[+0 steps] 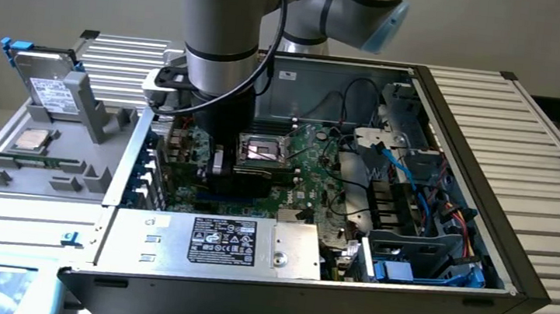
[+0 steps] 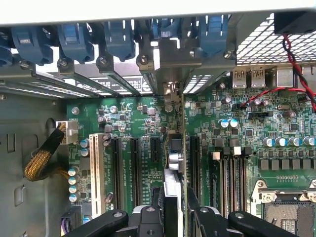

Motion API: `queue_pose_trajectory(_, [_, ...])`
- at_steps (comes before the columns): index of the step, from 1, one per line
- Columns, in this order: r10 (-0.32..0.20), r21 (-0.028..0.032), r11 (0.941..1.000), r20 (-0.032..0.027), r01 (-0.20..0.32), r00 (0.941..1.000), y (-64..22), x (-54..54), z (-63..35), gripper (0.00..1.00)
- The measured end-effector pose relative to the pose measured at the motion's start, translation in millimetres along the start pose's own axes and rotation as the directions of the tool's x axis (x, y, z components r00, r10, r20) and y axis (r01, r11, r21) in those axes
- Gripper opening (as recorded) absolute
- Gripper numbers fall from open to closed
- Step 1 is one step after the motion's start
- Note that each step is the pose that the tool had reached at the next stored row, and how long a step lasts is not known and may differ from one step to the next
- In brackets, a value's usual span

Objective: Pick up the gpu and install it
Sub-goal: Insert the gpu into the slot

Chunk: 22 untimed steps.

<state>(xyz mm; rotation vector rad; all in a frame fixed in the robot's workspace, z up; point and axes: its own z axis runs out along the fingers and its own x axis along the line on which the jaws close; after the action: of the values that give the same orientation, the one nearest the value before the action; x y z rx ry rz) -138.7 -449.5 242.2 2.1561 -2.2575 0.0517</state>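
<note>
My gripper [image 1: 219, 168] is down inside the open computer case [image 1: 520, 252], over the green motherboard [image 1: 304, 179]. In the wrist view the gripper [image 2: 173, 217] is shut on the gpu [image 2: 173, 158], which stands on edge between the two black fingers [image 2: 150, 215]. The card runs from the fingers towards the case's rear wall, and its silver end bracket [image 2: 169, 94] sits at the slot openings. It hangs over the black expansion slots [image 2: 134, 168], between two of them; whether its lower edge touches a slot is hidden.
A grey parts tray [image 1: 60, 173] at the exterior view's left holds a hard drive [image 1: 53, 90] and a processor chip [image 1: 32, 140]. The power supply [image 1: 219, 240] lies in front of the gripper, the processor socket [image 1: 259, 151] beside it. Blue cables [image 1: 408, 182] and drive bays are at the right.
</note>
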Motion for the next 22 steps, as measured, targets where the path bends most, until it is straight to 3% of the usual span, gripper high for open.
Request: queue_pose_trajectory(22, [-0.001,0.0,1.0,-0.0002,0.001,1.0,1.1,-0.2,1.5,0.29])
